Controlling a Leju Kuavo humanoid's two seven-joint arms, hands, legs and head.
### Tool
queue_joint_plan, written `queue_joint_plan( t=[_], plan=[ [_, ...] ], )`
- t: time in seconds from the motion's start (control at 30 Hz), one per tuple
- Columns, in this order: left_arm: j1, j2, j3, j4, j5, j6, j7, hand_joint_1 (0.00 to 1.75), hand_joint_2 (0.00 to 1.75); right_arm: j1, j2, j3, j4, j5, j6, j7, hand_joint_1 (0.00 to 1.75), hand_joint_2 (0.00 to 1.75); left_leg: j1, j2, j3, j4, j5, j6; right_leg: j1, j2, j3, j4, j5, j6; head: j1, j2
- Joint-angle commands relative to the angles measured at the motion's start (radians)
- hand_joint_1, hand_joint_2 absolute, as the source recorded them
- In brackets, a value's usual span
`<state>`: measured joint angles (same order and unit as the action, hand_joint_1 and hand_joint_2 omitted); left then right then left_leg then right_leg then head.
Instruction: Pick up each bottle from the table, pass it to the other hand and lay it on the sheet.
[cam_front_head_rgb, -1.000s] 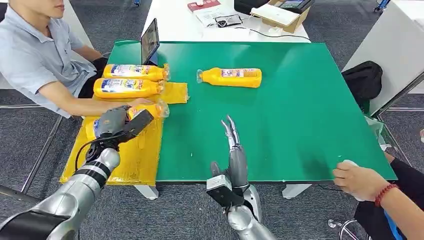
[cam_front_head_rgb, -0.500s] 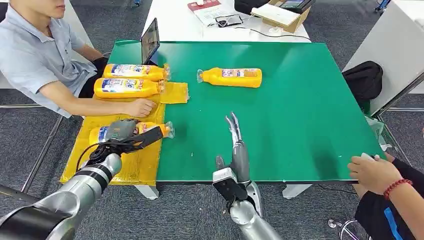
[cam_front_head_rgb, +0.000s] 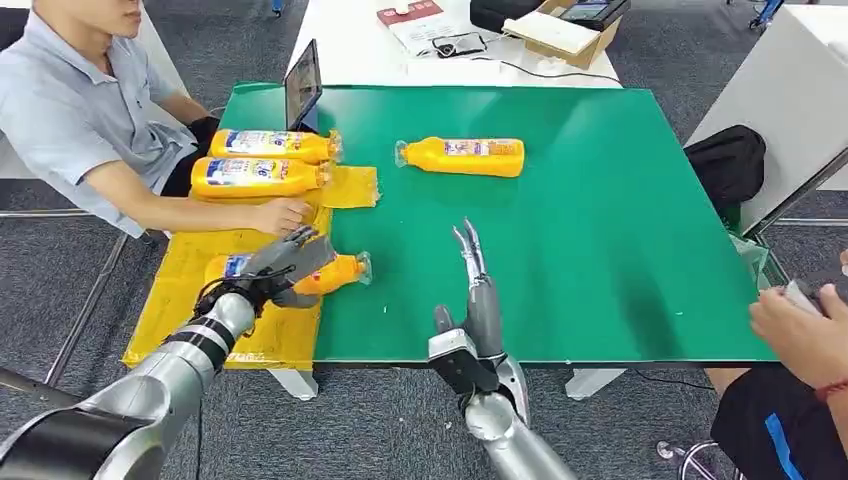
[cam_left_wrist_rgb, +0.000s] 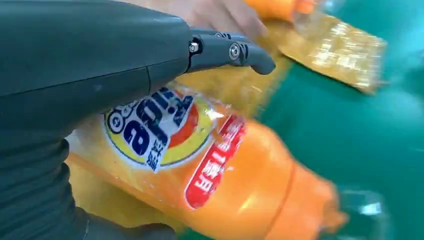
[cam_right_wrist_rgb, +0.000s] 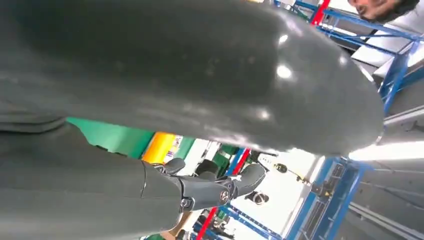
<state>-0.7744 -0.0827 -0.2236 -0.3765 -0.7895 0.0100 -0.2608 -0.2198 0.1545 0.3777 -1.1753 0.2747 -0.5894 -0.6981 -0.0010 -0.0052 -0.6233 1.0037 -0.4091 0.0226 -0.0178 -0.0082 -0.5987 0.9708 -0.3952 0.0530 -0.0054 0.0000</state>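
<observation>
Orange bottle (cam_front_head_rgb: 310, 272) (blue-and-red label) lies across the sheet (cam_front_head_rgb: 190, 310) edge, gripped by left hand (cam_front_head_rgb: 285, 262).

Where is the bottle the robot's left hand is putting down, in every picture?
Head view: the bottle lies across the yellow sheet's edge, under the left hand.
Left wrist view: it lies big and close beneath the fingers.
Right wrist view: not in it.
Shared landmark: the green table.
</observation>
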Motion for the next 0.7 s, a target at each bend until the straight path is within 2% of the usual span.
queue_joint_plan(
  t=[0.03,0.13,0.23,0.3,0.33,0.4,0.43,0.5,0.6,0.7],
  plan=[
    [0.019,-0.063,0.129,-0.025,0.096,-0.021,-0.062,0.00,1.75,-0.039,-0.027,0.004,0.071,-0.013,-0.012,0.000,0.00,0.00,0.001,0.001,0.003,0.000,-0.001,-0.001,0.001,0.001,0.002,-0.001,-0.001,-0.002,0.000,0.000],
    [0.053,-0.081,0.176,-0.114,0.217,-0.034,-0.123,0.00,1.75,-0.035,-0.036,0.005,0.070,-0.015,-0.025,0.000,0.00,0.00,0.001,0.002,0.005,-0.001,-0.002,-0.001,0.001,0.002,0.004,-0.001,-0.001,-0.002,0.000,0.000],
    [0.121,-0.098,0.129,-0.308,0.256,0.118,-0.176,0.00,1.75,-0.018,-0.041,0.000,0.042,-0.008,-0.051,0.000,0.00,0.00,0.001,0.000,0.003,0.000,-0.002,-0.001,0.001,0.000,0.003,0.000,-0.002,-0.002,0.000,0.000],
    [0.147,-0.106,0.118,-0.382,0.296,0.133,-0.162,0.00,1.75,-0.014,-0.041,-0.003,0.038,0.011,-0.050,0.000,0.00,0.00,0.001,0.000,0.002,0.001,-0.003,-0.001,0.002,0.000,0.002,0.000,-0.002,-0.002,0.000,0.000],
    [0.167,-0.116,0.120,-0.434,0.359,0.135,-0.171,0.00,1.75,-0.012,-0.038,-0.012,0.038,0.018,-0.045,0.000,0.00,0.00,0.001,0.000,0.000,0.001,-0.002,-0.001,0.001,0.000,0.000,0.000,-0.001,-0.001,0.000,0.000],
    [0.226,-0.144,0.115,-0.564,0.517,0.170,-0.186,0.00,1.75,-0.008,-0.030,-0.039,0.045,0.036,0.040,0.000,0.00,0.00,0.001,0.001,0.000,0.000,-0.002,-0.001,0.001,0.000,0.000,0.000,-0.001,-0.001,-0.001,0.000],
    [0.268,-0.160,0.110,-0.641,0.626,0.177,-0.192,0.00,1.75,-0.006,-0.030,-0.044,0.042,0.046,0.106,0.001,0.00,1.75,0.001,0.000,0.000,0.000,-0.002,-0.001,0.001,0.000,0.000,0.000,-0.002,-0.002,0.000,0.000],
    [0.336,-0.166,0.079,-0.739,0.770,0.174,-0.170,0.00,1.75,-0.014,-0.051,-0.029,0.052,0.106,0.173,0.057,0.00,1.75,0.001,0.000,0.000,0.000,-0.002,-0.001,0.001,0.000,0.000,0.000,-0.002,-0.001,0.000,0.000],
    [0.449,-0.116,-0.037,-0.859,0.712,0.260,-0.232,0.00,1.75,-0.067,-0.114,-0.011,0.125,0.140,0.328,0.091,0.00,1.75,0.000,0.004,0.003,0.000,-0.004,-0.001,0.001,0.003,0.002,-0.001,-0.002,-0.002,0.000,0.000],
    [0.559,-0.088,-0.069,-0.966,0.731,0.249,-0.220,0.00,1.75,-0.127,-0.180,-0.022,0.261,0.285,0.322,0.146,0.00,1.75,0.000,0.005,0.002,-0.002,-0.003,0.000,0.000,0.004,0.001,-0.003,0.000,-0.001,-0.001,0.000]
  ],
)
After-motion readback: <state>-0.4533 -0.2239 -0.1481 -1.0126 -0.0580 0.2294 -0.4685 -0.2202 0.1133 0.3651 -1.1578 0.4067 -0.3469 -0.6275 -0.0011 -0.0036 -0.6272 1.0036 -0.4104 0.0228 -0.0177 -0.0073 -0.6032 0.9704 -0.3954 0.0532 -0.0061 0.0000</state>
